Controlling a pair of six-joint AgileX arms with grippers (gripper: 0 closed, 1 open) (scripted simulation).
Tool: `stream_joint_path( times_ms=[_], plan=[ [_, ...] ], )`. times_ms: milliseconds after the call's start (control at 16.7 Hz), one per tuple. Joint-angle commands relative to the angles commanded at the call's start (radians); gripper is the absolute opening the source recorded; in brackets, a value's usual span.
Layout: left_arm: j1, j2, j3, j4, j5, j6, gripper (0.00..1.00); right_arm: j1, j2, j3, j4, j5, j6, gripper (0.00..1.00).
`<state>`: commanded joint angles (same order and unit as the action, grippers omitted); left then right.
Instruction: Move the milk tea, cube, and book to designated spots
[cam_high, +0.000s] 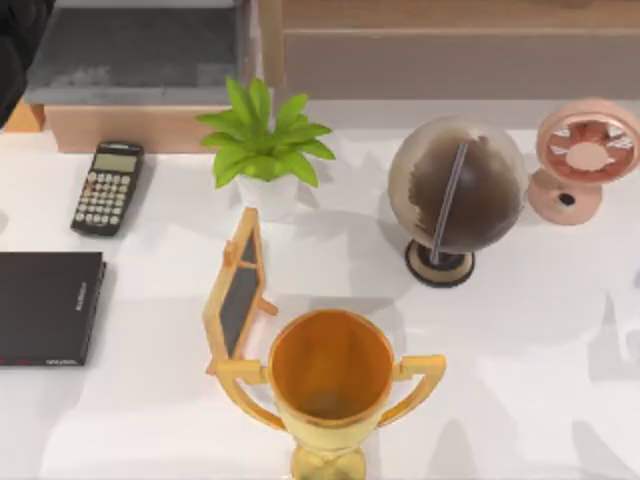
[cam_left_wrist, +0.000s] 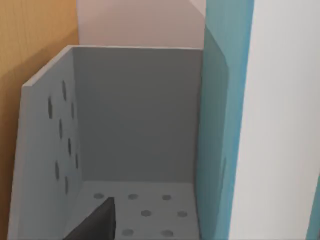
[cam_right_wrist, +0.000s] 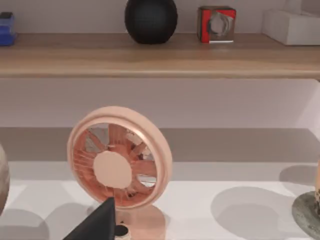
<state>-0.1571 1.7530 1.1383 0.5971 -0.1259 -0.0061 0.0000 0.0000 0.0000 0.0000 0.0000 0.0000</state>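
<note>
Book (cam_left_wrist: 220, 125): teal-blue cover and a broad white page edge, standing upright against one side wall of the grey perforated holder (cam_left_wrist: 135, 115), seen from the left wrist.
Holder: its floor beside the book lies open; a wooden panel (cam_left_wrist: 35, 35) flanks its other wall.
Left gripper: one dark fingertip (cam_left_wrist: 97, 222) over the holder floor; cannot tell whether it grips.
Right gripper: one dark fingertip (cam_right_wrist: 100, 222) before the pink fan (cam_right_wrist: 120, 157); grip likewise unclear.
Table (cam_high: 530, 330): the black book (cam_high: 48, 308) at the left edge, fan at the back right corner, open surface along the right edge.
Shelf (cam_right_wrist: 160, 52): the red cube (cam_right_wrist: 216, 24) on top.

Trophy (cam_high: 331, 385), chalkboard (cam_high: 236, 292), plant (cam_high: 264, 140), globe (cam_high: 456, 190) crowd table ctr; right side open.
</note>
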Motion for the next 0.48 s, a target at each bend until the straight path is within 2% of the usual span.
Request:
stream_joint_path(
  times_ms=[240, 480],
  plan=[
    [-0.014, 0.127, 0.09, 0.049, -0.008, 0.001, 1.0, 0.0, 0.0, 0.0, 0.0, 0.0, 0.0, 1.0],
    [-0.015, 0.141, 0.101, 0.055, -0.008, 0.001, 1.0, 0.0, 0.0, 0.0, 0.0, 0.0, 0.0, 1.0]
  ],
)
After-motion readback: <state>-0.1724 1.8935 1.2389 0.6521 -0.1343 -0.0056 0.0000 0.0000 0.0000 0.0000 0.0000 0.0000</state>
